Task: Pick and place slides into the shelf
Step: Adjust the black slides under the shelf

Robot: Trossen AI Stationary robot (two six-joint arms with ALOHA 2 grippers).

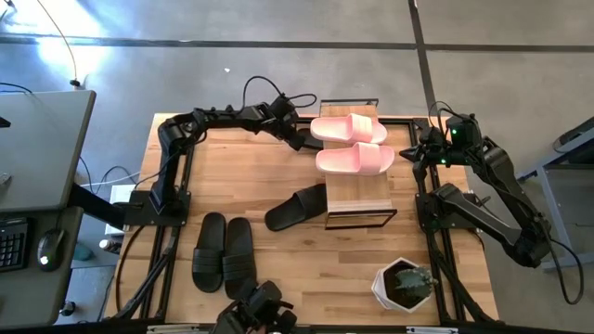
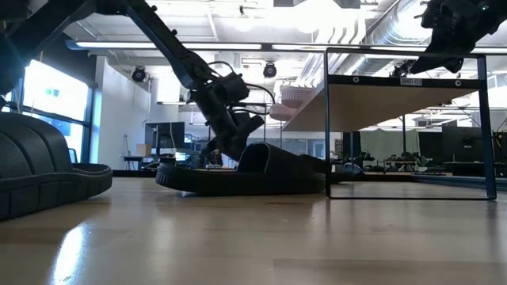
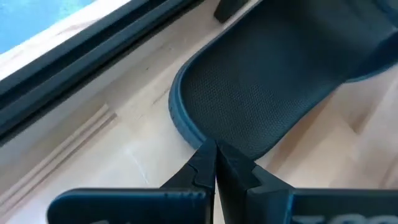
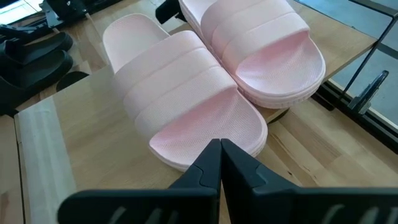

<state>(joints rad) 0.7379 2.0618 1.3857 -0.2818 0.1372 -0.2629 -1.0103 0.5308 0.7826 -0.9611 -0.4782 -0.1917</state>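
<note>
Right wrist view: ribbed pink slides (image 4: 205, 99) on pale plank shelf (image 4: 43, 155) (right fingers (image 4: 219, 163) pressed together, empty).

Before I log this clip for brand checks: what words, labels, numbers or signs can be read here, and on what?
None can be read.
The pink slides show ribbed straps, no logo.
The black slide is plain.
A pale tag on the shelf is too small to read.
</note>
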